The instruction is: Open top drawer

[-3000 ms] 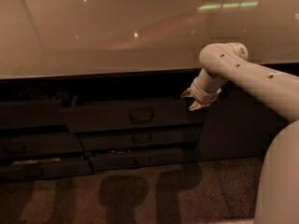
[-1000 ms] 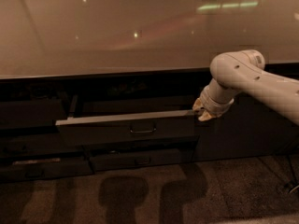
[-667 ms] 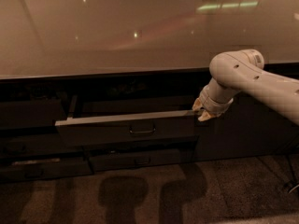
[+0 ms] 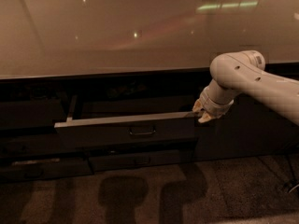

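Top drawer (image 4: 117, 133) front: dark grey, pale strip along its top edge. Side rail (image 4: 71, 109), left: pale metal. End effector (image 4: 204, 113), centre right of frame at the drawer's right corner: cream, yellowish tips. Arm (image 4: 254, 80): off-white. Counter (image 4: 117, 31): glossy beige-pink, bright reflections. Floor (image 4: 140, 195): speckled brown, dark shadows.

Glossy pale countertop (image 4: 117, 31) fills the upper half and mirrors ceiling lights: a greenish strip reflection (image 4: 226, 5) top right, a small bright spot (image 4: 135, 34) near centre. Below its edge, a dark cabinet run in shadow. There is a slim lower drawer front (image 4: 135, 161) near the floor and a plain dark panel (image 4: 252, 134) at right. Speckled dark floor (image 4: 243, 190) with soft blocky shadows (image 4: 121, 195). Dim, warm light. Gripper (image 4: 204, 113) is just under the countertop edge, in front of the cabinets at right.
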{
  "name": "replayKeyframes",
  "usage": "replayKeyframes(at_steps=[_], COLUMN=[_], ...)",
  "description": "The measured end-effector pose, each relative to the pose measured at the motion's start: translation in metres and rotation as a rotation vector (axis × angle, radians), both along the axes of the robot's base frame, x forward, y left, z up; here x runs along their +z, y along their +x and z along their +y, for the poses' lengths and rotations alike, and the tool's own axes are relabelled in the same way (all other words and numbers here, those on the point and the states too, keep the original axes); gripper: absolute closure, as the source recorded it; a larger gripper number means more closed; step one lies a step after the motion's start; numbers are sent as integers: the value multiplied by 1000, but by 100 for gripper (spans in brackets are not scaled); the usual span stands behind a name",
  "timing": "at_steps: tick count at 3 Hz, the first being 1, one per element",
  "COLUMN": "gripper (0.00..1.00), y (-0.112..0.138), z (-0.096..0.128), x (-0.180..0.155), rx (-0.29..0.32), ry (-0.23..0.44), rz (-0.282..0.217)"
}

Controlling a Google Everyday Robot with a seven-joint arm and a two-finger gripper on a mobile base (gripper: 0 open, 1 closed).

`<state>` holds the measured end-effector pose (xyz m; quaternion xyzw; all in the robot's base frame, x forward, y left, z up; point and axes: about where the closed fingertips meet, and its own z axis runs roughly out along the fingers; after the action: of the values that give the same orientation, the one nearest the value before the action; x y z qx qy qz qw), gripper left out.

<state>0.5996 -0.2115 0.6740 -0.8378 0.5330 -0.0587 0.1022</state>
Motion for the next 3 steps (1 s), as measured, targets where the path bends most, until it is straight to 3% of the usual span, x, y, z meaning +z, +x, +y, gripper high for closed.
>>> replayKeyframes(at_steps=[1,2,3], gripper=[100,100,100], y=[5,-3,-5], z=[2,18,17], x=[16,63,83], rx=[-13,-21,-24], ry=[-2,-25,-30], rz=[-11,-55,-87])
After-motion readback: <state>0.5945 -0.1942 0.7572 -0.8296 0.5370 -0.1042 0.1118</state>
